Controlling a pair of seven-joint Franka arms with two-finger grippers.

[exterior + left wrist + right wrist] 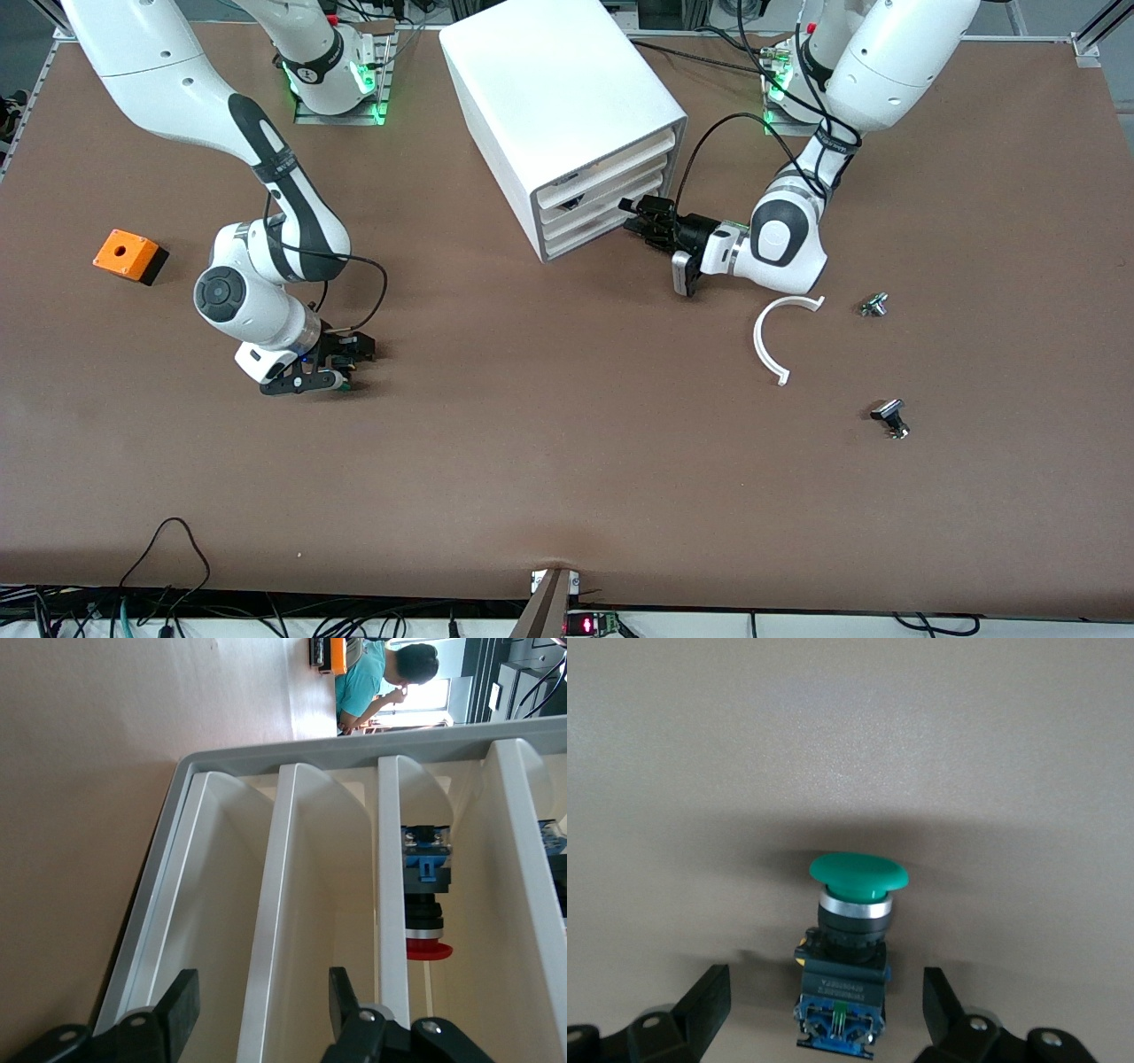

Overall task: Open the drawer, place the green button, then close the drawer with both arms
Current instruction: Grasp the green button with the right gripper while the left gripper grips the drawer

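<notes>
open room around button (858,904)

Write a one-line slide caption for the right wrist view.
Open right gripper straddles the green-capped button lying on the brown table.

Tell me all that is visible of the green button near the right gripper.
The button has a round green domed cap, a silver ring under it, a black body and a blue base part with a printed label. It looks like plastic with a metal collar. It lies on its side on the brown table, toward the right arm's end. The right gripper is open, one finger on each side, and neither finger touches it.
</notes>
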